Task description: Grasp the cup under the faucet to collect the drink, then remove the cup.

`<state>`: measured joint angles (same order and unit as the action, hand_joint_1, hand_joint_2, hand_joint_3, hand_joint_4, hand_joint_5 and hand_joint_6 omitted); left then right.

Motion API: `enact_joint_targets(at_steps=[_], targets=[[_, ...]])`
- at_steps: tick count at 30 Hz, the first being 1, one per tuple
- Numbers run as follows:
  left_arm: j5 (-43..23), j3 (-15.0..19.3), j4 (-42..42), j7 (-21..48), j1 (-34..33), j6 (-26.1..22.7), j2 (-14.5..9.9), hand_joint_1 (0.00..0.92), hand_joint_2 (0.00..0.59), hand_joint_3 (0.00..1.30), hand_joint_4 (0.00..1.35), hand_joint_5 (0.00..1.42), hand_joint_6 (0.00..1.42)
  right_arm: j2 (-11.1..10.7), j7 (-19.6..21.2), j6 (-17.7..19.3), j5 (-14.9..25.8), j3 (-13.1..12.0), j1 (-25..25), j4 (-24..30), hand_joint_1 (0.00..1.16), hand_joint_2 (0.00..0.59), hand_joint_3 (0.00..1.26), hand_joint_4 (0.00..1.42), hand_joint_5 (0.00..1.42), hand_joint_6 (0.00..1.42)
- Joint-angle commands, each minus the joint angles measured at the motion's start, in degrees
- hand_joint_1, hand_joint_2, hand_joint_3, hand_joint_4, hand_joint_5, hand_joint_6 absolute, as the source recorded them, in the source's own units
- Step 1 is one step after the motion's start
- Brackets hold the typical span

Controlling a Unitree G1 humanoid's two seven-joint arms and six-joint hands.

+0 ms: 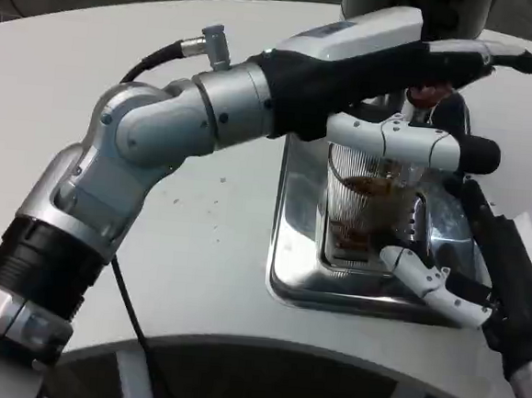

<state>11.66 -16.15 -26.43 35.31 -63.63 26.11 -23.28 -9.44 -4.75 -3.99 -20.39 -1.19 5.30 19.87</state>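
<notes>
Right hand [447, 241], entering from the near right, reaches its open white and black fingers toward a clear ribbed cup [369, 202], one finger near its base. It does not hold the cup yet. Left hand [415, 59] reaches in from the left, stretched above the cup, its fingers extended toward what appears to be the tap lever [431, 90]; whether it presses or only touches the lever cannot be told, nor whether its fingers are closed on anything.

Brown drink has collected in the bottom of the cup, which stands upright on a shiny metal drip tray [289, 256] set on a white table [197, 249]. The dispenser body [410, 3] rises at the far edge, directly above the cup.

Judging by the shallow level, filling seems under way. To do this step well, the right hand should keep the cup upright and centred under the tap, gripping firmly without squeezing the thin wall. Before the cup is drawn away, the flow should be stopped to avoid drips.
</notes>
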Motion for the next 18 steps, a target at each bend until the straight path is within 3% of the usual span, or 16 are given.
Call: enact_joint_targets(at_steps=[1, 18], targets=[[1.3, -0.3, -0.7, 1.7, 0.9, -1.0, -1.3, 0.000, 0.093, 0.12, 0.04, 0.07, 0.09, 0.5, 2.0, 1.7, 0.8, 0.9, 1.5, -2.6, 0.58, 0.249, 0.00, 0.01, 0.06, 0.00], [1.1, 0.4, 0.3, 2.1, 1.0, -1.0, -1.8, 0.000, 0.094, 0.12, 0.04, 0.08, 0.09, 0.6, 6.1, 5.5, 2.5, 2.5, 7.7, -13.2, 0.61, 0.238, 0.00, 0.02, 0.06, 0.00]])
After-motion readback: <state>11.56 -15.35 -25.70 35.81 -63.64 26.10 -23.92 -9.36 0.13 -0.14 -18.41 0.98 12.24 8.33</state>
